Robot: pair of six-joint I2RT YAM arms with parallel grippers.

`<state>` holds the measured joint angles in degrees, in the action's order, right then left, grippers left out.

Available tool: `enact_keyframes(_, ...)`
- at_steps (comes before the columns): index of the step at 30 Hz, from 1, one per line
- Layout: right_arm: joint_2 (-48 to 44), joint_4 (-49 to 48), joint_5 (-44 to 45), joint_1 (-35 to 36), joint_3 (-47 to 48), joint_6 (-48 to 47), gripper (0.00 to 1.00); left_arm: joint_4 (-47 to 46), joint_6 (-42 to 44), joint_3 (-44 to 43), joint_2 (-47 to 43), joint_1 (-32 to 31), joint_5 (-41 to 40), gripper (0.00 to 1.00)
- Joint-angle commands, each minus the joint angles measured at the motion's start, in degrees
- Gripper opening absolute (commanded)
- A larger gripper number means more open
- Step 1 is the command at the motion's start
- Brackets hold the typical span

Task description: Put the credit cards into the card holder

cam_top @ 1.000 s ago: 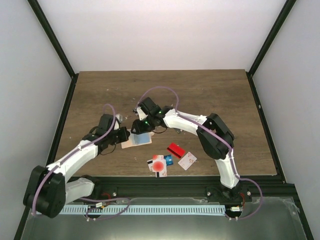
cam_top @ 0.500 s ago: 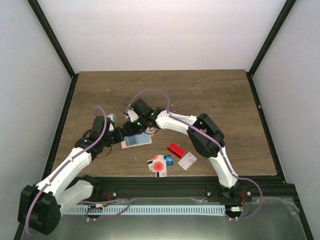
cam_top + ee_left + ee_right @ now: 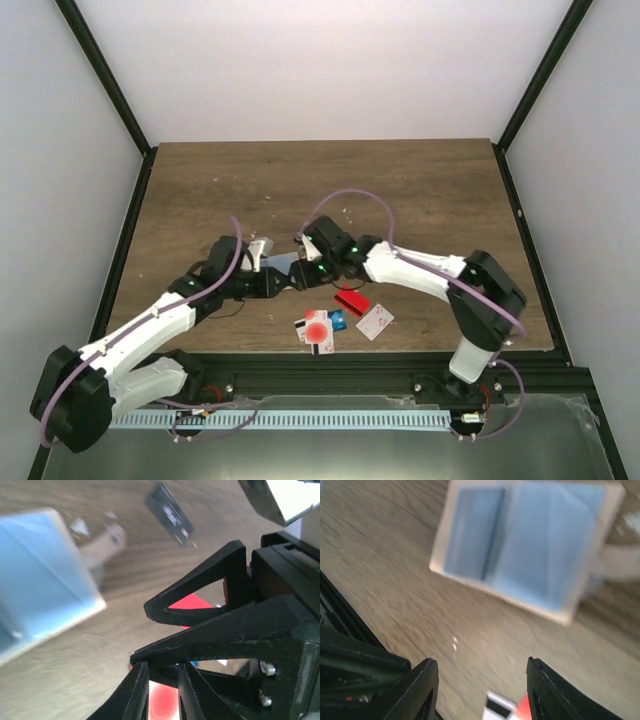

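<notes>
Brown wood table (image 3: 420, 190) | white walls (image 3: 320, 70) | credit cards (image 3: 318, 328) near front edge

Perhaps six cards (image 3: 317, 328), one card holder (image 3: 530, 545)

**Matt wood, smooth lining, black plastic**

The table (image 3: 385, 575) shows brown, grained wood with a matt finish. The card holder (image 3: 535, 545) has a smooth pale-blue lining inside a beige rim. The right gripper (image 3: 480, 665) looks like matt black plastic
</notes>
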<state>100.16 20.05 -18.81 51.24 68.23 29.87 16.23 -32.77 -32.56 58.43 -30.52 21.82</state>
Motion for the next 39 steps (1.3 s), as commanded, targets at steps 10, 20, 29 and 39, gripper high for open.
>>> enact_keyframes(10,-27.96,3.85,-8.49,1.87,-27.65,18.95,0.53,-9.17,2.9,3.04,10.4,-13.39,2.9,0.19)
enact_keyframes(20,-31.16,-10.51,-11.35,10.62,-41.4,34.05,0.53,-12.76,3.48,-0.63,21.02,-17.23,-0.95,0.19)
enact_keyframes(29,-28.76,-21.41,-7.78,11.68,-47.08,38.76,0.54,-13.28,5.32,-1.87,27.8,-17.29,-2.27,0.19)
enact_keyframes(39,-24.07,-31.97,-5.93,11.68,-50.64,42.68,0.53,-14.51,5.73,-0.47,30.18,-18.61,-0.77,0.19)
